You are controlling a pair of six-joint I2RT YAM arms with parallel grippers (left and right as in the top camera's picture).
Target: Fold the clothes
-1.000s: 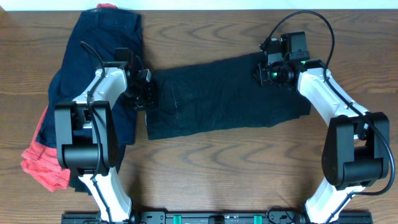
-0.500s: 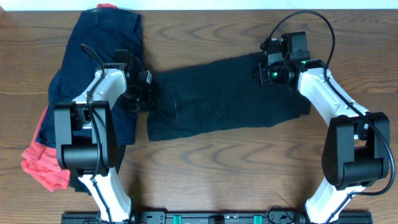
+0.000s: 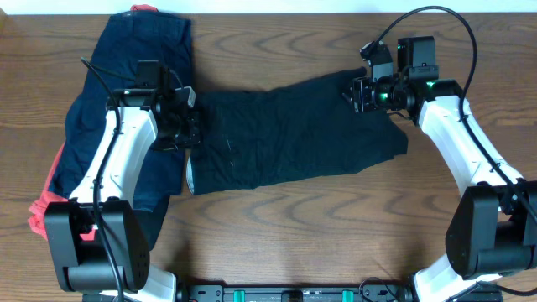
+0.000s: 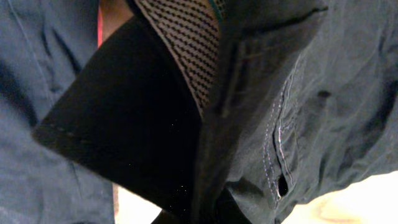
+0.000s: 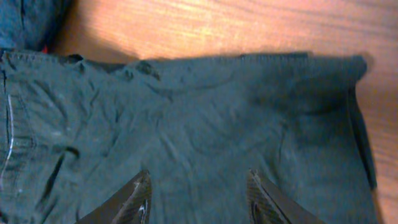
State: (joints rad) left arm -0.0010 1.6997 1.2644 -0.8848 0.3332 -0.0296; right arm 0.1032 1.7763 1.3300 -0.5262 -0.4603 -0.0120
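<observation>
The black shorts [image 3: 294,134] lie spread across the middle of the table. My left gripper [image 3: 191,130] is shut on their left waistband end and holds that edge raised. In the left wrist view the black shorts [image 4: 137,118] hang folded over, their pale mesh lining [image 4: 186,43] showing, and my left gripper [image 4: 199,214] is mostly buried in the cloth. My right gripper [image 3: 359,92] hovers open over the right end. In the right wrist view its fingertips [image 5: 140,196] stand wide apart above the black shorts [image 5: 205,118], with nothing between them.
Navy shorts [image 3: 138,59] lie at the far left under my left arm. A red-orange piece [image 3: 42,218] sticks out beneath them at the lower left. Bare wooden table [image 3: 277,235] runs along the front and back of the black shorts.
My left gripper closed on the shorts' left edge and lifted it. My right gripper opened, let go of the right end and rose.
</observation>
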